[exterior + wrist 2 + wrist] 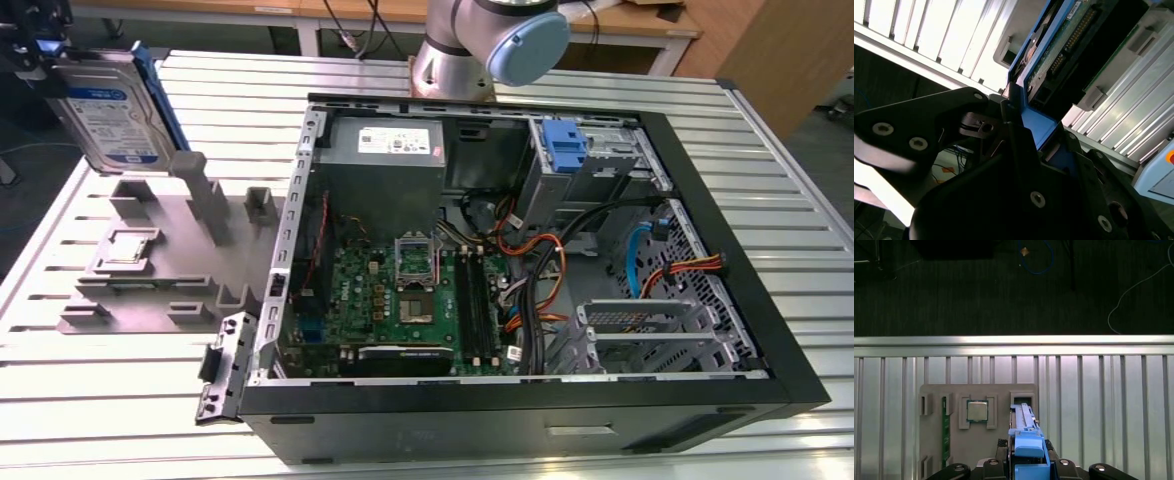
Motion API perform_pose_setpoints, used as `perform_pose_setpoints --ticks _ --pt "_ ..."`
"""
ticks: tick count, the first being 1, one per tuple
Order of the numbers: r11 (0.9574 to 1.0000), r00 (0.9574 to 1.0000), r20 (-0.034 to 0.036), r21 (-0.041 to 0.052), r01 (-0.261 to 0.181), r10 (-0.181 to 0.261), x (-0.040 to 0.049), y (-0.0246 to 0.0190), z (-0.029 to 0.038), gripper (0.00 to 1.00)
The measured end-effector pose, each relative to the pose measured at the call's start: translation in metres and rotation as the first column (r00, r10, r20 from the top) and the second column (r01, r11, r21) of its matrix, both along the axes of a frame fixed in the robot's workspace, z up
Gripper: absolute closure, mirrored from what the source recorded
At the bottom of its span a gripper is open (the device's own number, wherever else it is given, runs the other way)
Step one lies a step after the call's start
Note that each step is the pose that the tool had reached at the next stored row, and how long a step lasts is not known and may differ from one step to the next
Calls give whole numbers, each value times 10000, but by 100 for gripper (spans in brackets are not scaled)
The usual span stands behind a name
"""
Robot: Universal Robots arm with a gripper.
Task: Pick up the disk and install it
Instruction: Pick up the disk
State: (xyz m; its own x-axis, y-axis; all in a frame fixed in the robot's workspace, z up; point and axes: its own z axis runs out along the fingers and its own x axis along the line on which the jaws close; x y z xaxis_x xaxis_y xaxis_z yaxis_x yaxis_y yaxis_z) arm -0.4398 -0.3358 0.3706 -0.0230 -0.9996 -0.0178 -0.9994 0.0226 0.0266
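Hand (1024,122) clenched on disk (114,110), above slatted metal table (787,140); dark floor (954,290) beyond.

- Disk (114,110): silver-grey metal body; smooth white-and-blue label, probably paper.
- Rails (1029,447): blue plastic with a slight sheen.
- Jaws: matt black, with bright metal screw heads.
- Desk (120,410): ribbed pale metal, satin finish.
- Holder tray (147,285): matt grey plastic.
- Computer case (534,425): matt black outside, bare sheet metal within.
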Motion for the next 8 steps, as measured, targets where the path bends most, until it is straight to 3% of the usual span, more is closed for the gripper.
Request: perform_pose_setpoints --ticks 8 --pt "10000 10000 0 -17 0 0 0 0 15 63"
